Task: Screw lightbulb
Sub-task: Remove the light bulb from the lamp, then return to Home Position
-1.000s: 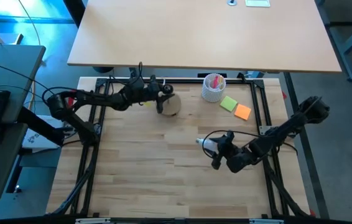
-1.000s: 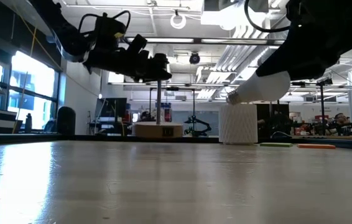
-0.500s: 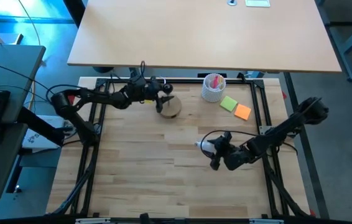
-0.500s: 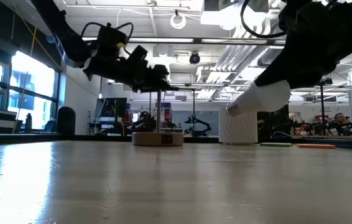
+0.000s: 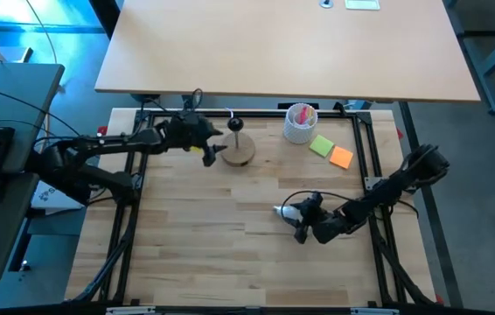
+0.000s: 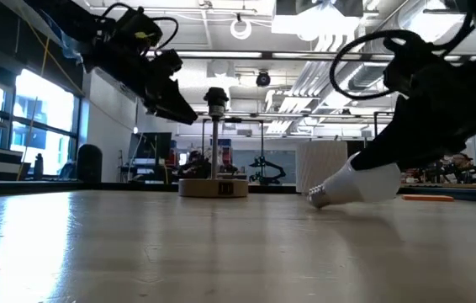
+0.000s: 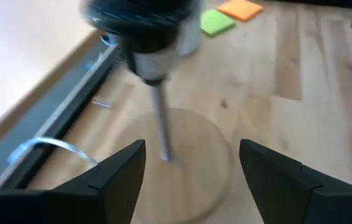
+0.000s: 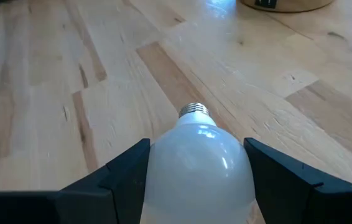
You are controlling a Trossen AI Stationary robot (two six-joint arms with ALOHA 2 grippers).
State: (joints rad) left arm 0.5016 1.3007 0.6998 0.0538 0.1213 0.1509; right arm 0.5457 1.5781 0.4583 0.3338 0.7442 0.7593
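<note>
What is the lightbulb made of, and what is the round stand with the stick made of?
The lightbulb: smooth, slightly shiny white dome, maybe frosted glass or plastic; its ridged screw base looks like silvery metal. The round stand: pale wood with visible grain in the left wrist view, a thin metal-looking rod, and a black socket on top, likely plastic.

Bare table (image 5: pixel 195 227) lies open; socket stand (image 5: pixel 238 150) blocks the far side.

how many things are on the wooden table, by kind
lightbulb: 1
wooden lamp stand with socket: 1
white ribbed cup: 1
sticky note pads, green and orange: 2
total: 5
</note>
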